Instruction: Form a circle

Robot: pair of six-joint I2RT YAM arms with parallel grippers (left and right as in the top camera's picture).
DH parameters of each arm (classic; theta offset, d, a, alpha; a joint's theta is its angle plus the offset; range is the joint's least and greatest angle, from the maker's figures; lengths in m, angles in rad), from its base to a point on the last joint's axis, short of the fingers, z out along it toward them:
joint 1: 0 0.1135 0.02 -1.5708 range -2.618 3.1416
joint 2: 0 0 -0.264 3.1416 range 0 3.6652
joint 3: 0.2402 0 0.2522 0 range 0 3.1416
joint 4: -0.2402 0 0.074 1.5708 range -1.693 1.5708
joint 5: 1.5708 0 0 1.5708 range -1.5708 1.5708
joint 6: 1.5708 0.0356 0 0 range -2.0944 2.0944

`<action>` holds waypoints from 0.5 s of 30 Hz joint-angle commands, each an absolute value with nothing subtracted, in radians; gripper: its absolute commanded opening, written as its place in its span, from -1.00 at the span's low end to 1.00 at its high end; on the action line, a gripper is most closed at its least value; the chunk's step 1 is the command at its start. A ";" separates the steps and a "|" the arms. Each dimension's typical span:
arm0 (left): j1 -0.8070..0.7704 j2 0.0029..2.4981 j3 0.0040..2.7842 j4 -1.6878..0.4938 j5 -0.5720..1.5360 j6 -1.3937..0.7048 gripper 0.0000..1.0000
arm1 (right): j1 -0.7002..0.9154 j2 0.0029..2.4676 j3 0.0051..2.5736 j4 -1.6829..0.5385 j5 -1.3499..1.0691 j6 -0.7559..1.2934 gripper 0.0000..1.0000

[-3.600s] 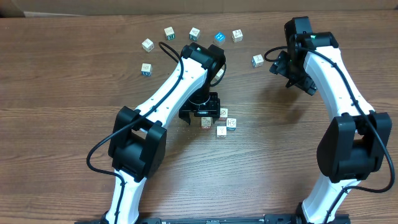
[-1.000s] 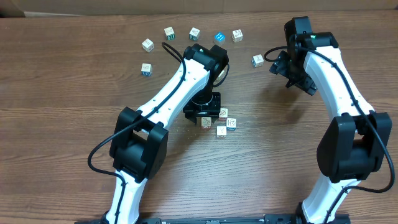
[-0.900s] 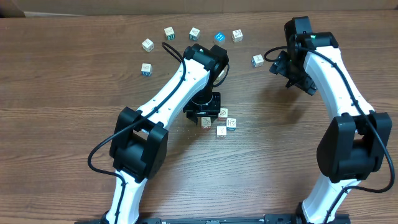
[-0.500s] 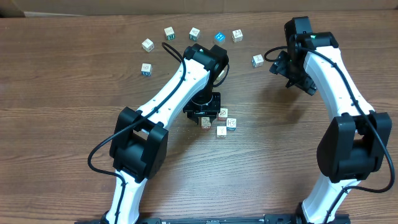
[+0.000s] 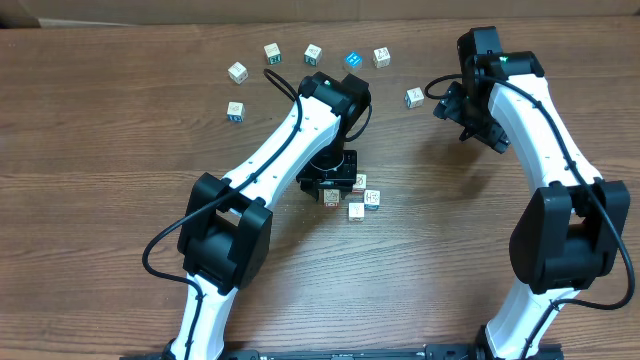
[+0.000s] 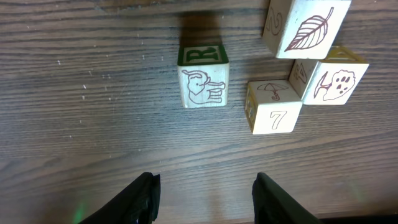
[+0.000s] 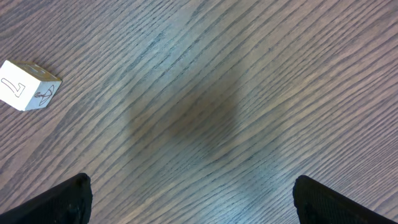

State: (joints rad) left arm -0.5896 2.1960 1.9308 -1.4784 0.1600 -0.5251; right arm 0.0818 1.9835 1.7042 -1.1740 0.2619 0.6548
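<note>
Open wood lies before the right gripper (image 7: 202,202), one lone cube (image 7: 28,84) aside; the left arm (image 5: 290,130) overhangs a small cluster (image 5: 368,199), whose cubes stand close.

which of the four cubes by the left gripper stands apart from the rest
The elephant cube, green R on top: it stands alone, while the leaf cube, 7 cube and brown-mark cube huddle beside it.

- Table (image 5: 100,150): brown wood, visible grain, matt.
- Clustered cubes (image 6: 273,115): pale smooth wood, printed marks, matt.
- Left arm (image 5: 270,150) shell: white plastic, slightly glossy.
- Left gripper (image 6: 205,182) fingers (image 6: 144,198): black matt plastic.
</note>
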 commanded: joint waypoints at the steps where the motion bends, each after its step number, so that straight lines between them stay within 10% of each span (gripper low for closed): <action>1: -0.596 2.199 1.932 -1.476 0.146 -0.532 -0.07 | 0.084 1.954 1.722 -1.172 0.268 0.658 1.00; 15: -0.596 2.199 1.932 -1.476 0.146 -0.532 0.00 | 0.084 1.954 1.722 -1.172 0.268 0.658 1.00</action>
State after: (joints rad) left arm -0.5896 2.1960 1.9308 -1.4761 0.1600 -0.5251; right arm 0.0818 1.9835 1.7042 -1.1740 0.2619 0.6548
